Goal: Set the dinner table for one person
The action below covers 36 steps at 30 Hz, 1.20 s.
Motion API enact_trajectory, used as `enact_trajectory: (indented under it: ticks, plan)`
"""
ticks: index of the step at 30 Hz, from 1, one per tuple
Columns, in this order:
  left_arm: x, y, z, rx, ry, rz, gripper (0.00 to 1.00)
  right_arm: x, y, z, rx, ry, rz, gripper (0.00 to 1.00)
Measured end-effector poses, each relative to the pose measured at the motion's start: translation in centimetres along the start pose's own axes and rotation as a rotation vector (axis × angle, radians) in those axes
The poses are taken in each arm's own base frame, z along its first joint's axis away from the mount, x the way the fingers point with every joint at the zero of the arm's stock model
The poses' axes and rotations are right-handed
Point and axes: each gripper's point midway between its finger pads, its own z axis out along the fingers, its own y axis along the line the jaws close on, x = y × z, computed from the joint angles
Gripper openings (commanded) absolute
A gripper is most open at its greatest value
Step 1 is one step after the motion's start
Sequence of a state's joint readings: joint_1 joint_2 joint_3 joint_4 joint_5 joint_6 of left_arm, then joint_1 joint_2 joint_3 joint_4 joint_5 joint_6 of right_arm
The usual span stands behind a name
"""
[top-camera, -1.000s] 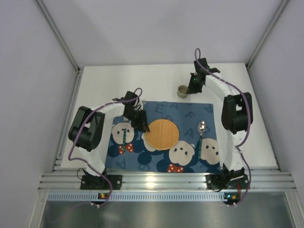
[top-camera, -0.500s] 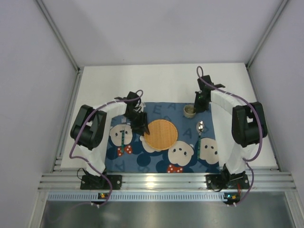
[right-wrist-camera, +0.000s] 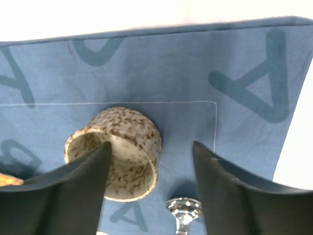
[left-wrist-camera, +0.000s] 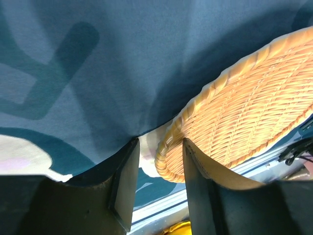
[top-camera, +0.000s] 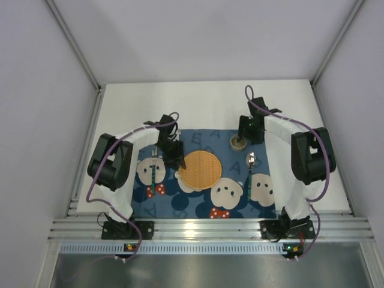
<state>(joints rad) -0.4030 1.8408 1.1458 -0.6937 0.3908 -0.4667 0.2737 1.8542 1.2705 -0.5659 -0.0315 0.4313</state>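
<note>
I have the right gripper (right-wrist-camera: 150,149) spread astride the speckled cup (right-wrist-camera: 129,142), which sits off-centre, close by one finger, on the far right corner of the placemat (right-wrist-camera: 234,63), white tabletop (right-wrist-camera: 146,12) just beyond.

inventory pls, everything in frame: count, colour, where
dinner table: 1, white, under everything
placemat: 1, dark blue with bears, centre of table
woven plate: 1, tan, middle of placemat
fork: 1, green handle, on placemat left of plate
spoon: 1, green handle, on placemat right of plate
cup: 1, speckled beige, far right of placemat, beyond spoon
left gripper: 1, black, open, straddling plate rim
right gripper: 1, black, open, at cup
</note>
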Motion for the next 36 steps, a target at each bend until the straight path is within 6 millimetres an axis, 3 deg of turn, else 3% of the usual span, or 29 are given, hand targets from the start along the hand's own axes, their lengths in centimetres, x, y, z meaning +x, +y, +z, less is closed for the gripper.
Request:
enact_trajectory:
  ticks: [3,6,10,16,19,21,25,29,32,36]
  plan:
    - [-0.8,-0.4,-0.6,-0.012,-0.022,-0.002,0.46,0.0,0.4,-0.5,-0.009,-0.009,-0.016,0.74]
    - [-3.0,-2.0,-2.0,0.007,-0.084,0.018,0.49,-0.7,1.1,-2.9,-0.035,-0.053,-0.02,0.76]
    - [-6.4,-5.0,-4.5,0.061,-0.186,0.056,0.54,-2.7,2.5,-8.9,-0.107,-0.184,-0.028,0.79]
    - [-12.2,-9.4,-7.7,0.122,-0.333,0.118,0.72,-4.6,3.8,-19.4,-0.228,-0.438,-0.088,0.89]
    - [-15.0,-10.3,-8.9,0.1,-0.416,0.151,0.75,-4.4,3.9,-23.3,-0.273,-0.541,-0.135,0.95]
    - [-16.1,-10.2,-9.5,0.063,-0.466,0.165,0.75,-3.8,3.8,-24.5,-0.29,-0.569,-0.165,0.97]
    - [-18.4,-8.0,-10.6,-0.09,-0.581,0.17,0.75,-2.6,3.4,-24.8,-0.297,-0.576,-0.198,1.0]
    - [-20.2,-3.8,-11.8,-0.301,-0.728,0.165,0.74,-1.2,2.5,-23.6,-0.28,-0.561,-0.195,1.0]
    - [-19.9,0.5,-12.7,-0.463,-0.82,0.169,0.73,-0.8,1.8,-22.4,-0.254,-0.549,-0.188,1.0]
    - [-18.2,6.0,-14.7,-0.614,-0.994,0.157,0.73,-1.8,2.1,-21.7,-0.245,-0.56,-0.187,1.0]
